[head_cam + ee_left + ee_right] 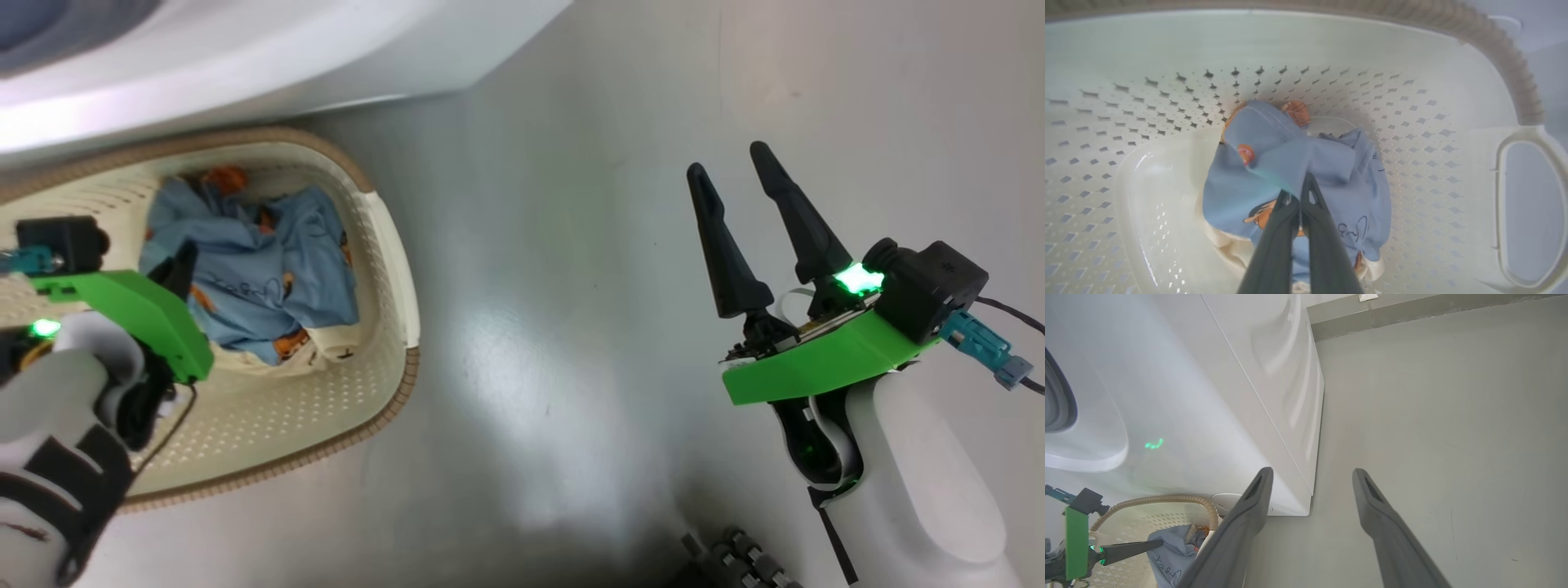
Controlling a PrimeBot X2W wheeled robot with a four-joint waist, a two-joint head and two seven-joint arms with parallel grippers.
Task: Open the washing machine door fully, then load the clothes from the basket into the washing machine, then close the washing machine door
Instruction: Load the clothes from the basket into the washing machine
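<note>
Head view: basket at left of frame, on the grey floor, its top end just below the white front of the washing machine, which runs across the upper left. The clothes lie bunched in the upper half of the basket: light blue fabric with orange prints, and a cream piece showing at the lower edge of the heap.

Left gripper reaches into the basket from the left edge of frame, fingers down onto the blue heap.

Left wrist view: left gripper has its two fingers pressed together at centre bottom, with a fold of the clothes pinched at the tips — claw narrow and holding fabric. The cream piece lies under the blue. The perforated basket wall surrounds the heap; a side handle is at right.

Right gripper is at right of frame over bare floor, well apart from the basket — fingers spread, nothing between them.

Right wrist view: right gripper stands wide and empty, with the floor beyond. The washing machine fills the upper left. At lower left, the basket touches the machine's base, and the left gripper points into the clothes.
</note>
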